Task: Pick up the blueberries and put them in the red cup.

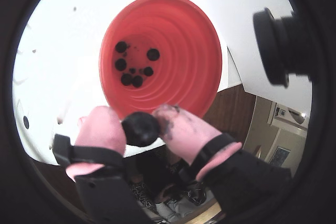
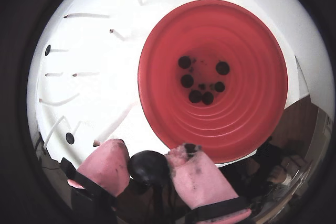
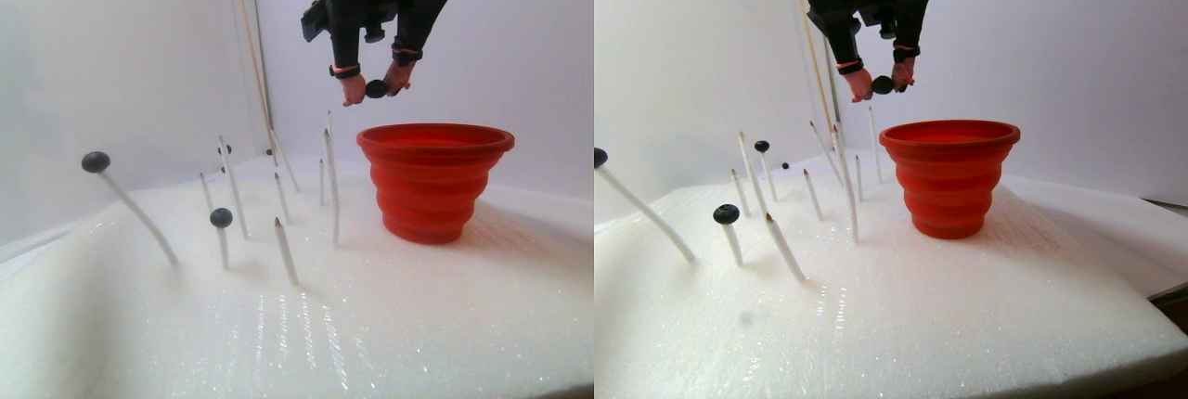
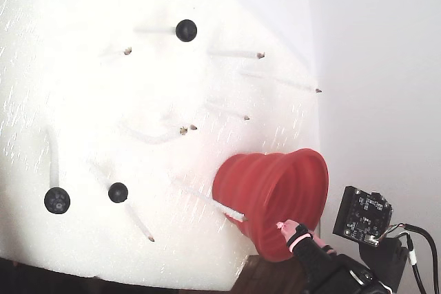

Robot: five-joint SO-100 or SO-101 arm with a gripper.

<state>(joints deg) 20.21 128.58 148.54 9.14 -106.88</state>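
Blueberries (image 2: 202,80) already lie at the bottom of the red cup (image 2: 252,129), about seven of them bunched on its floor, and one more blueberry (image 1: 140,128) is pinched between the pink-padded fingers (image 1: 102,129) of the gripper (image 3: 376,89). The fingers are closed on it from both sides, which keeps the round ball from rolling out during the carry. In the stereo pair view the gripper hangs high above the foam pad (image 3: 371,325), just off the cup's rim on the side toward the sticks, not yet squarely over the mouth; both wrist views put the held berry at the near edge of the rim. Letting go here would risk a bounce off the flared lip, I judge.

Thin white sticks (image 3: 280,250) stand tilted in the foam beside the cup, three berries on sticks (image 3: 220,218) among them. The nearest sticks rise close to the cup wall, below the gripper, and would crowd a low approach.
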